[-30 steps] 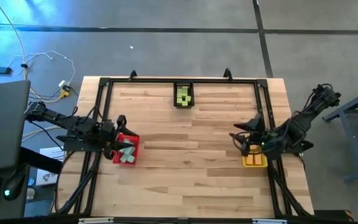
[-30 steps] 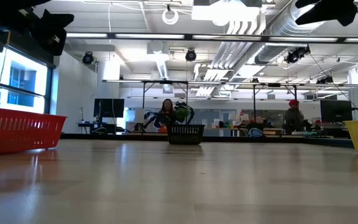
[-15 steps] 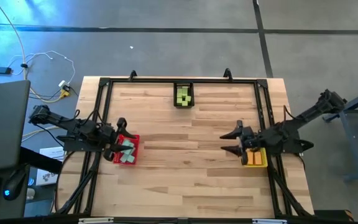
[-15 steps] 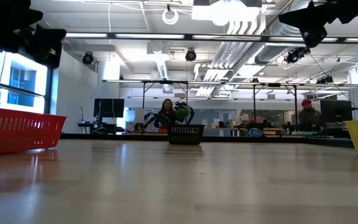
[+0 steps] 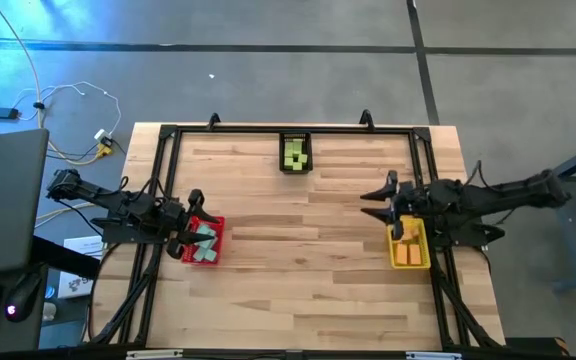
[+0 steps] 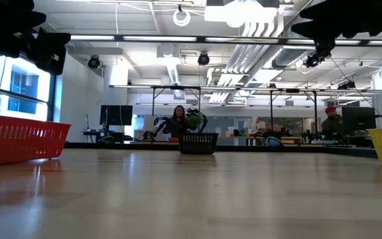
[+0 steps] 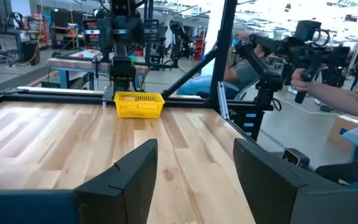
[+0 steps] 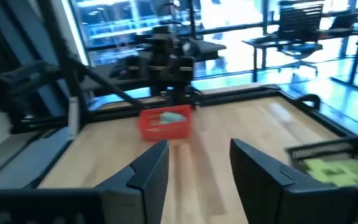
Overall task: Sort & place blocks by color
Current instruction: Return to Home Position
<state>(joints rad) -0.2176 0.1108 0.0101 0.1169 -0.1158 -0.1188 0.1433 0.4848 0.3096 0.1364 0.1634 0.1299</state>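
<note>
The right gripper [image 5: 374, 193] has moved. A moment ago it hung over the inner edge of the yellow bin [image 5: 409, 267]. Now it has swung away toward the far side and sits above bare table [image 5: 298, 285], just past the bin's far end. Its two fingers are partly open and there is nothing between them. The left gripper [image 5: 184, 221] has come down a little, at the outer edge of the red bin [image 5: 220, 225]. Its fingers are apart and empty too. The orange blocks [image 5: 408, 252] lie inside the yellow bin. The mint-teal blocks [image 5: 205, 244] lie in the red bin. The lime green blocks [image 5: 295, 154] lie in the black bin [image 5: 296, 136] at the far middle of the table. The blocks look very small from above, so I cannot count them, but I see no block left loose on the wood. So I think the sorting is done. The right arm looks like it is pulling back to its resting spot with nothing to carry. The only thing to mind now is that it swings clear of the yellow bin and does not bump it.
</note>
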